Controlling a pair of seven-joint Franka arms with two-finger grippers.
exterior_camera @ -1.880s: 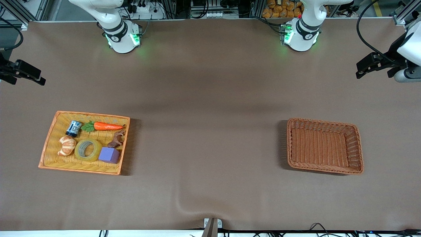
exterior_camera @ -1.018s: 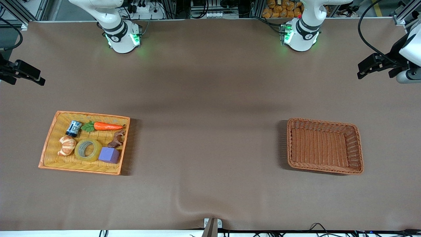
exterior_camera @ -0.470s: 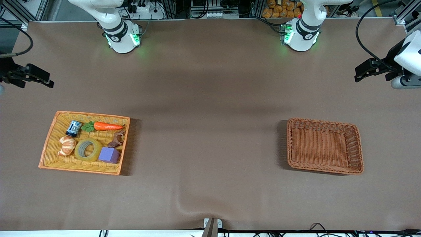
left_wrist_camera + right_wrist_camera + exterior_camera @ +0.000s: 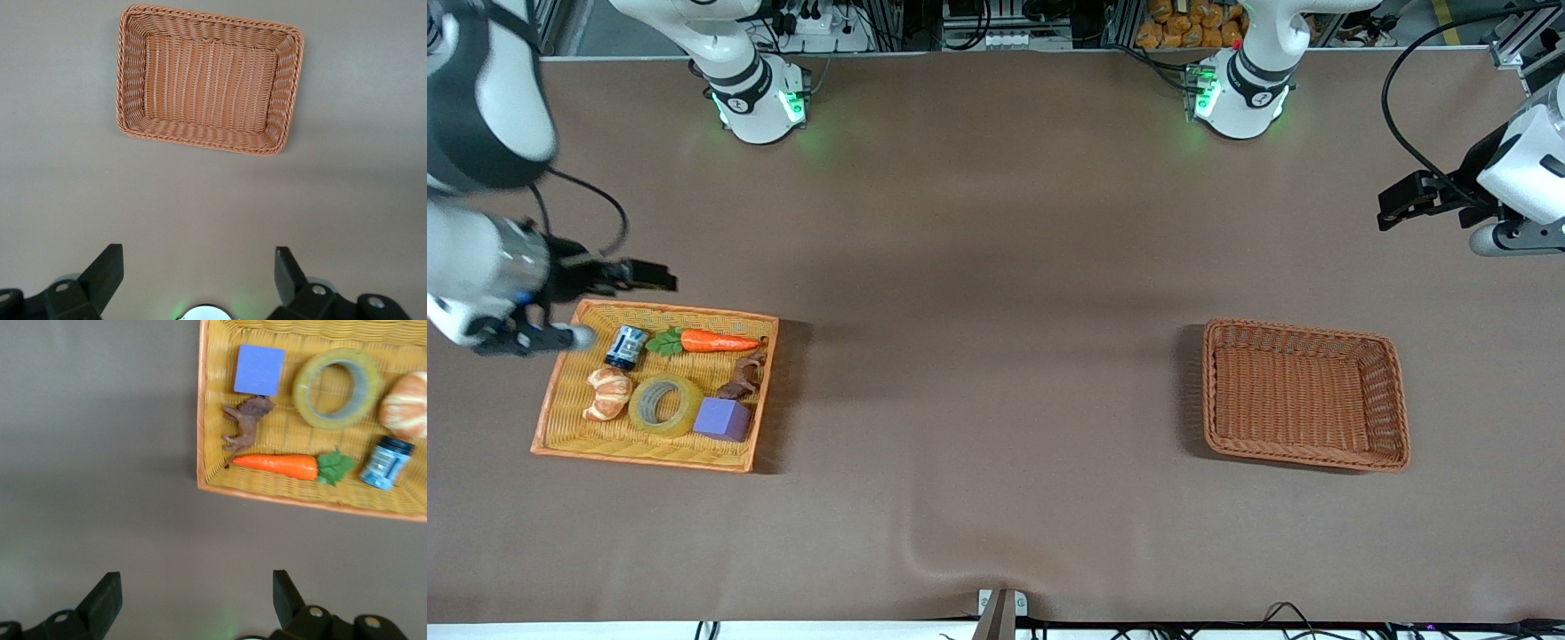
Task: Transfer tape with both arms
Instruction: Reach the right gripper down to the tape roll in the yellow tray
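Observation:
The tape (image 4: 665, 404), a yellowish ring, lies flat in the yellow tray (image 4: 676, 310) toward the right arm's end of the table. It also shows in the right wrist view (image 4: 338, 388). My right gripper (image 4: 660, 277) is open and empty in the air, over the bare table just past the tray's rim that is farther from the front camera; its jaws (image 4: 195, 587) stand wide apart. My left gripper (image 4: 1387, 206) is open and empty, high over the left arm's end of the table. Its wrist view (image 4: 197, 257) looks down on the brown basket.
The tray also holds a purple cube (image 4: 723, 419), a carrot (image 4: 716, 340), a croissant (image 4: 609, 392), a blue can (image 4: 626, 347) and a brown toy animal (image 4: 743, 378). An empty brown wicker basket (image 4: 1298, 331) stands toward the left arm's end.
My right arm has swung in from the table's edge, and its gripper now hangs by the tray. My left gripper has shifted slightly. The tape has not moved.

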